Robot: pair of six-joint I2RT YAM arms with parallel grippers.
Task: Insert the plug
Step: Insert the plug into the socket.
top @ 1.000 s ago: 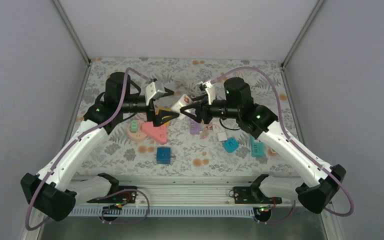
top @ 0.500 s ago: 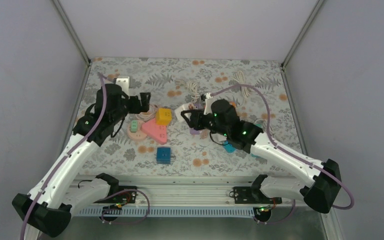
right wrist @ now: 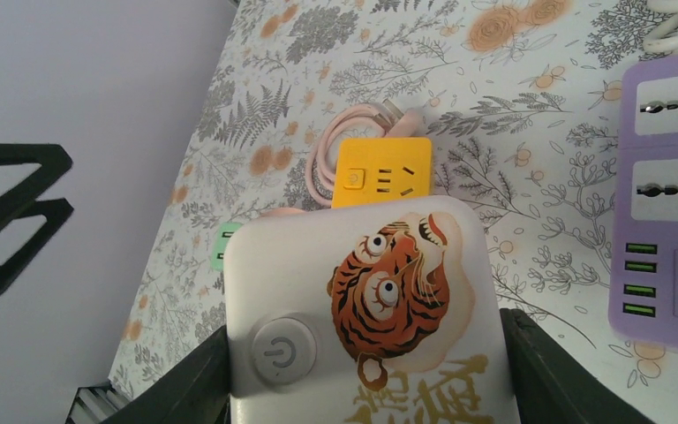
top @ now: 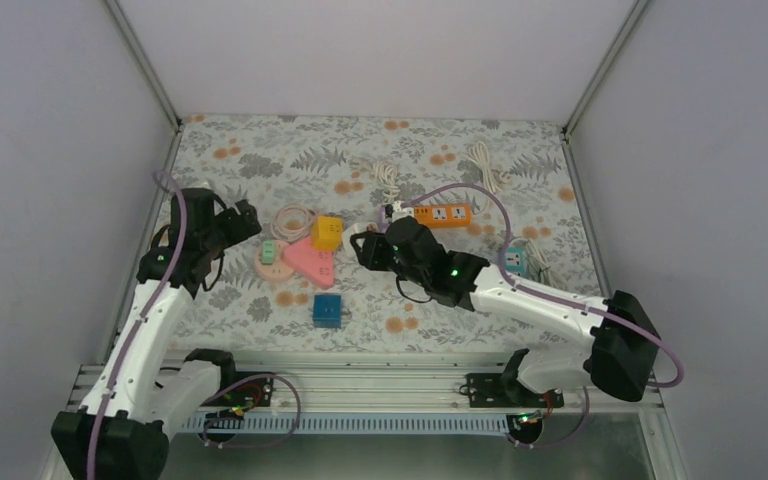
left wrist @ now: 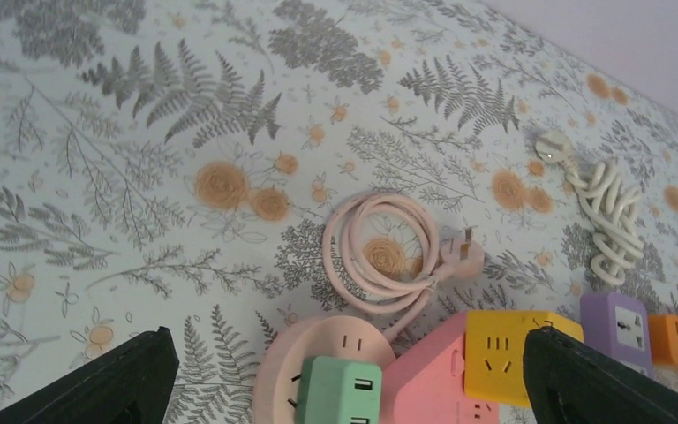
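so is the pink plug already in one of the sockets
No, the pink plug lies loose on the cloth beside its coiled cable, short of the yellow socket cube.

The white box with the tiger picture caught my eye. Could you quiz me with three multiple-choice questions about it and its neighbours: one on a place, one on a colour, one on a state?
1. Where is the white plastic socket box with a tiger picture?
A. Lying on a blue cube
B. Gripped in the right tool
C. Hanging off the table edge

2. What colour is the cube-shaped socket block beside the coiled pink cable?
A. Yellow
B. Black
C. Red

3. How is the left tool?
A. Shut on the cable
B. Shut on a green adaptor
C. Open, holding nothing

Answers: B, the box sits wedged between that tool's two black sides. A, its yellow face shows in both wrist views. C, its black sides stand wide apart above the table with nothing between them.
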